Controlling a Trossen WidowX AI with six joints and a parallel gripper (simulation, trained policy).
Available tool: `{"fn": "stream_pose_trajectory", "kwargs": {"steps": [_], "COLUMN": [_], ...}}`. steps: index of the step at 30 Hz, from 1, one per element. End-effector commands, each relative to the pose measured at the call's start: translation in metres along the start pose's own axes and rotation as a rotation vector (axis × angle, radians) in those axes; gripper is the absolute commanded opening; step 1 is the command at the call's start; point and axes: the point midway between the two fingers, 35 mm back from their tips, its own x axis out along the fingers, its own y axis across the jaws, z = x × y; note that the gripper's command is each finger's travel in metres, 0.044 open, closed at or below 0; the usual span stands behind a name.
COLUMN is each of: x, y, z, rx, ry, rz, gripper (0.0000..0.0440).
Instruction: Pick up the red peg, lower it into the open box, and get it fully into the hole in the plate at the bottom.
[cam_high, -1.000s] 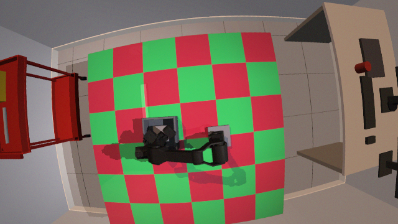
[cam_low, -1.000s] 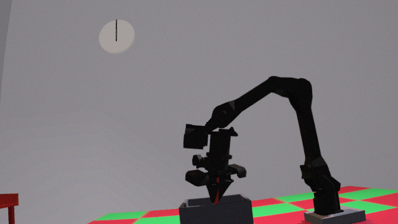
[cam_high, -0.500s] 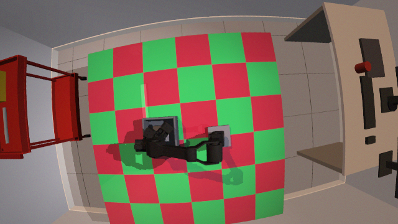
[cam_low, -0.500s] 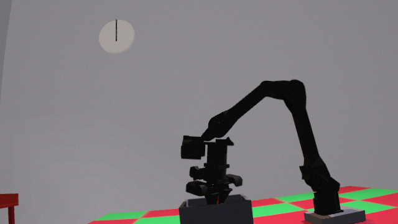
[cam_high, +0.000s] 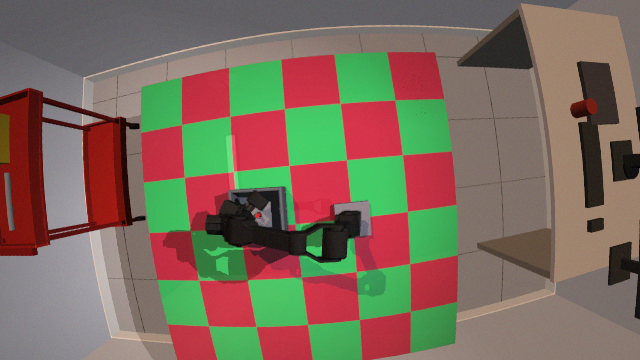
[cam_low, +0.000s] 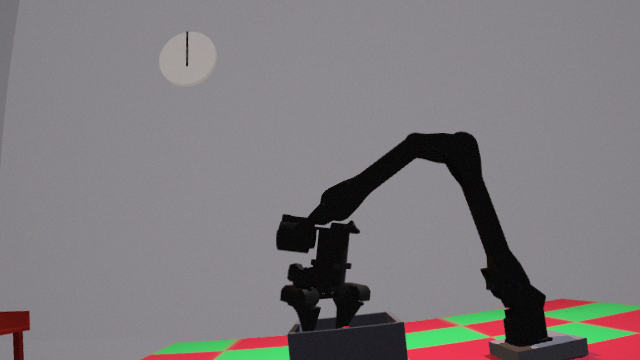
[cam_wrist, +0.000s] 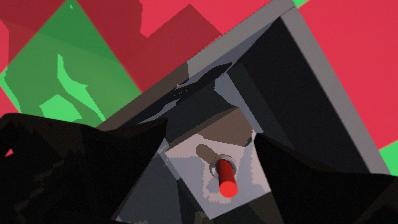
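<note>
And your gripper (cam_high: 258, 212) (cam_low: 327, 325) (cam_wrist: 211, 130) is spread wide, fingers either side of the red peg (cam_high: 258, 216) (cam_low: 345, 327) (cam_wrist: 227, 181), gripping nothing! The peg stands at the plate's hole (cam_wrist: 216, 170) inside the open box (cam_high: 283, 210) (cam_low: 347, 345) (cam_wrist: 332, 90), probably freed so it can settle; full depth, you can't tell yet.

Grey walls, round clock (cam_low: 187, 59) (one dark hand), red cart (cam_high: 33, 165), tiled floor (cam_high: 472, 132).
</note>
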Motion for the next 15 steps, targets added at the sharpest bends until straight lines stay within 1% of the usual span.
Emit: {"fn": "stream_pose_trajectory", "kwargs": {"steps": [1, 8, 15], "x": [-0.006, -0.024, -0.042], "y": [0.012, 0.035, 0.059], "z": [0.012, 0.022, 0.031], "rx": [-0.030, -0.062, -0.085], "ry": [0.007, 0.045, 0.053], "rz": [0.015, 0.069, 0.126], "gripper": [0.0440, 0.0440, 0.0440]}}
